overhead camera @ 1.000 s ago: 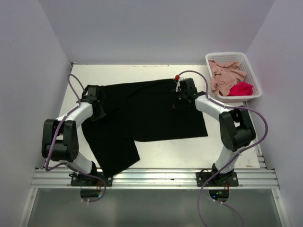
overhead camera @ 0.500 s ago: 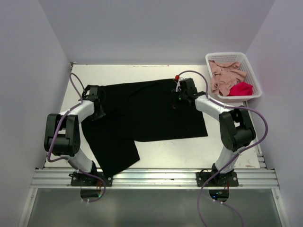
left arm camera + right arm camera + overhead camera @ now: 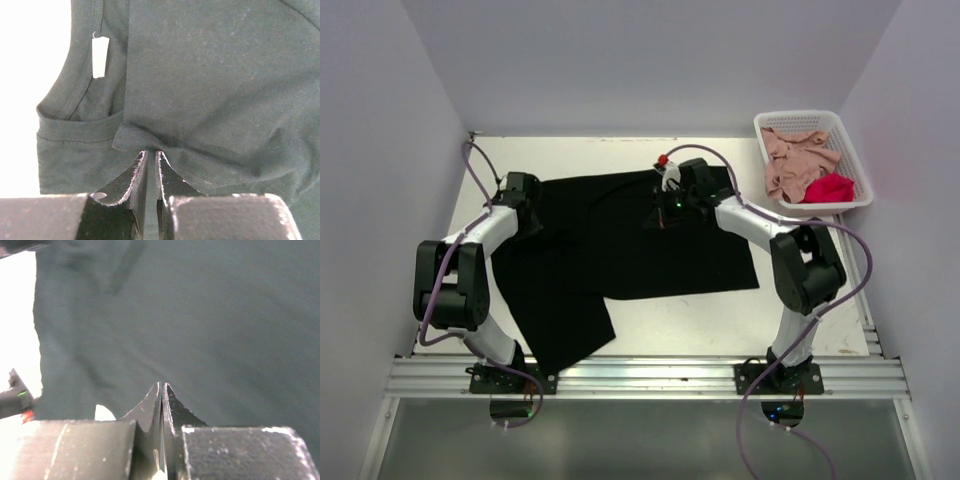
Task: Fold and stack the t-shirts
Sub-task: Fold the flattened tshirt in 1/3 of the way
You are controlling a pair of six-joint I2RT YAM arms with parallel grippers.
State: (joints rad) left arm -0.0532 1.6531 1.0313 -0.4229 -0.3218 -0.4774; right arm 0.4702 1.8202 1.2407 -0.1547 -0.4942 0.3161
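A large black t-shirt (image 3: 620, 245) lies spread on the white table, one part hanging down toward the near edge. My left gripper (image 3: 530, 205) is at its top left, its jaws nearly closed on a small fold of the black cloth (image 3: 215, 75) near the hem; the left wrist view puts the gripper (image 3: 151, 152) at that fold. My right gripper (image 3: 658, 215) is over the shirt's upper middle, shut on nothing above the black cloth (image 3: 200, 315), as the right wrist view of the gripper (image 3: 163, 385) shows. A dusty pink shirt (image 3: 792, 160) and a bright red shirt (image 3: 830, 187) lie crumpled in the basket.
A white lattice basket (image 3: 798, 117) stands at the back right corner. Bare table (image 3: 700, 320) shows in front of the shirt. A white label (image 3: 100, 56) hangs inside the black shirt's neck. Grey walls close in the table on three sides.
My right gripper has moved left along the shirt's top edge toward its middle. My left gripper has shifted a little toward the back.
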